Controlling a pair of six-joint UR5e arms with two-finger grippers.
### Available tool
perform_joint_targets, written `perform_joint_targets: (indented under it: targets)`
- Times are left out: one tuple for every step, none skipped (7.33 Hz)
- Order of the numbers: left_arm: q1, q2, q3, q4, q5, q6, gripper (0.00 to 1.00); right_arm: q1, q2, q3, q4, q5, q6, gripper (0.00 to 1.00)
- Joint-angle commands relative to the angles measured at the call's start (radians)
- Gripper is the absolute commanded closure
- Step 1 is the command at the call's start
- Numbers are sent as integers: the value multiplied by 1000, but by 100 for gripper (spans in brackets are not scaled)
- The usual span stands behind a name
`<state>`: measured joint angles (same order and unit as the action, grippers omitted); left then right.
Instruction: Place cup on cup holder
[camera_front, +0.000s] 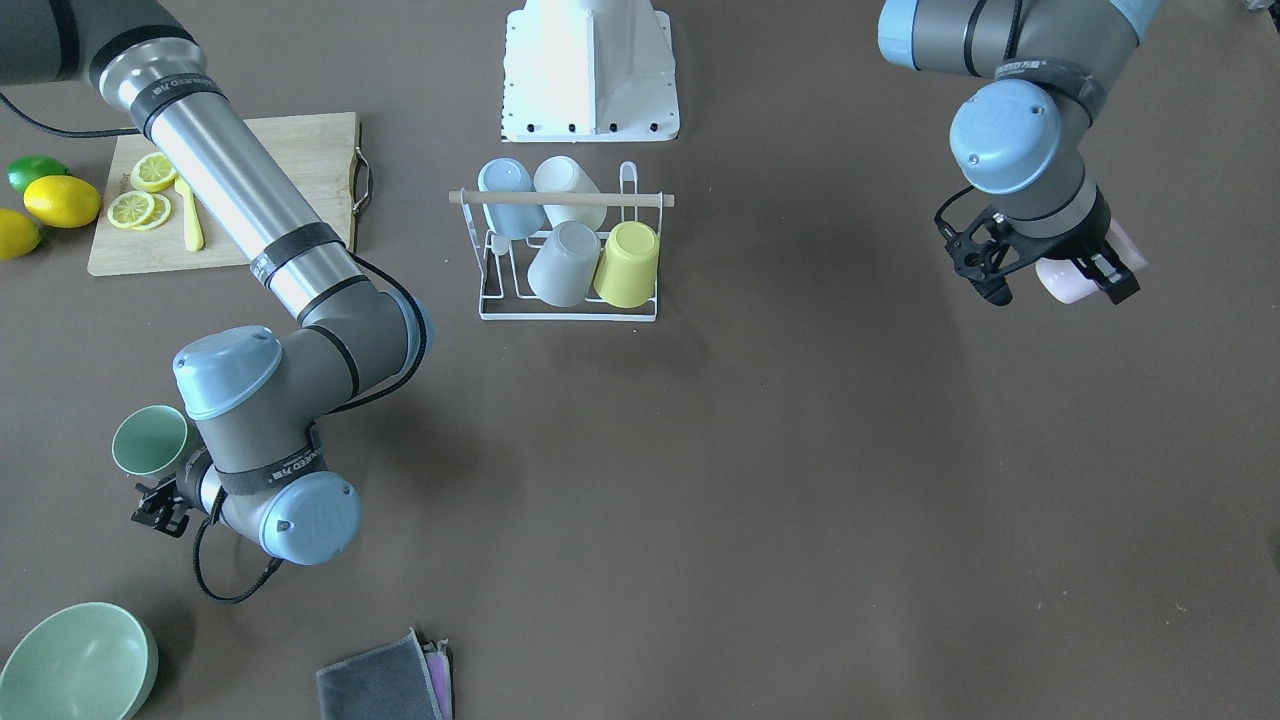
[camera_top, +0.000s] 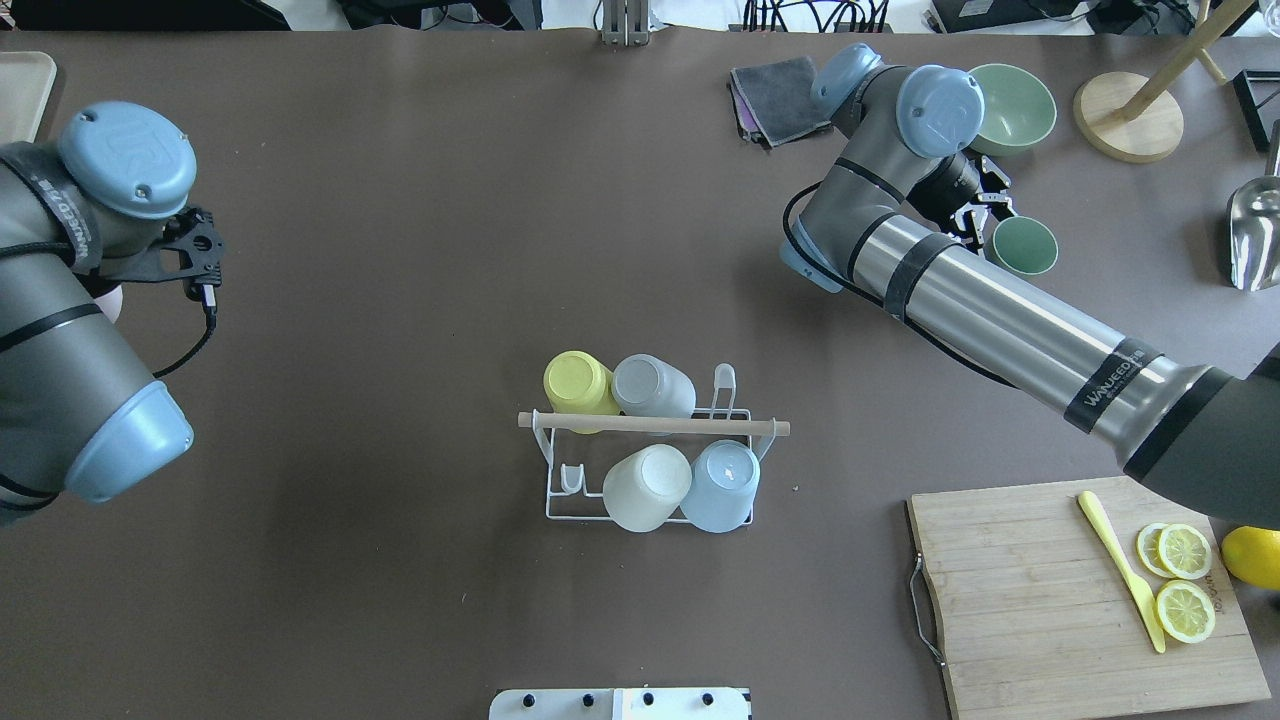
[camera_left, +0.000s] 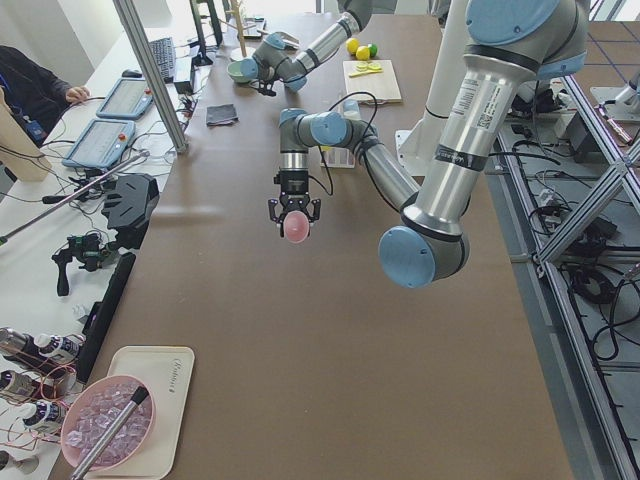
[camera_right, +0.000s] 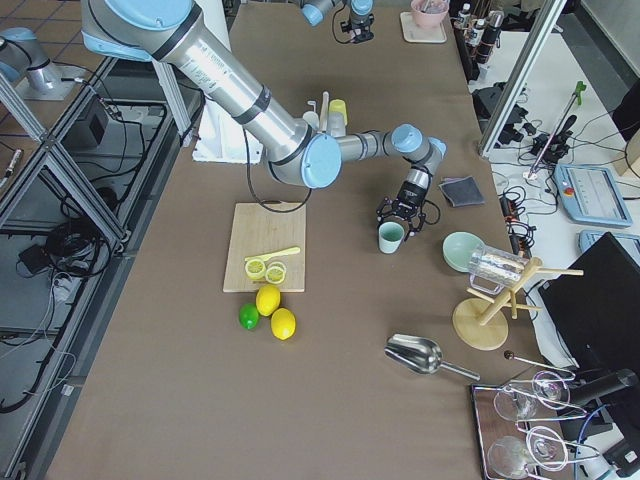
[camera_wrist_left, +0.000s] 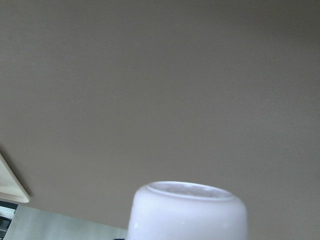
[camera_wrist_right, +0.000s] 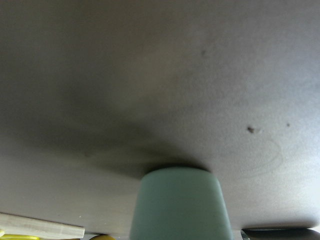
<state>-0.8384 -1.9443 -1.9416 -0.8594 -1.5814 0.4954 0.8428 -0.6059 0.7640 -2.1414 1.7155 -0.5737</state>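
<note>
- Pink cup (camera_wrist_left: 190, 210) fills the bottom of the left wrist view, pinched between the fingers of the left gripper (camera_front: 1058, 283). Its closed base points away from the wrist, and it hangs clear of the table (camera_top: 400, 200).
- Green cup (camera_top: 1025, 246) stands mouth-up on the table against the right gripper (camera_top: 978, 222); whether those fingers clamp its rim I cannot tell.
- Cup holder (camera_top: 576, 517) sits mid-table, well apart from both arms, its rod handle (camera_top: 650, 425) running left to right. It carries four cups (camera_top: 650, 487), with a bare prong (camera_top: 568, 478) at its left end.
- The right gripper looks somewhat nearer, but the lifted pink cup likely goes rightward, mouth turned down.
</note>
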Motion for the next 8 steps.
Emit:
perform_joint_targets:
  targets:
    - [-45,-21,0,-88,1,-65,56,-1,0,-9,0,0,0,2]
    - [-48,-37,4,-104,1,-89,56,-2,0,-11,1,1,0,2]
    - [-51,-57,39,-174,44,-106,58,-4,0,-11,2,1,0,2]
    - [-51,-48,49,-229,61,-107,65,-10,-1,-12,2,1,0,2]
    - [-51,-54,52,-280,58,-113,63,-13,-3,-12,2,1,-2,2]
    - [-51,-29,61,-455,55,-180,62,-19,-5,-12,2,0,-3,2]
    - [-47,-4,66,-548,55,-225,62,-21,-6,-12,2,0,-15,6]
    - [-47,-4,52,-617,49,-250,62,-21,-6,-12,0,0,-20,13]
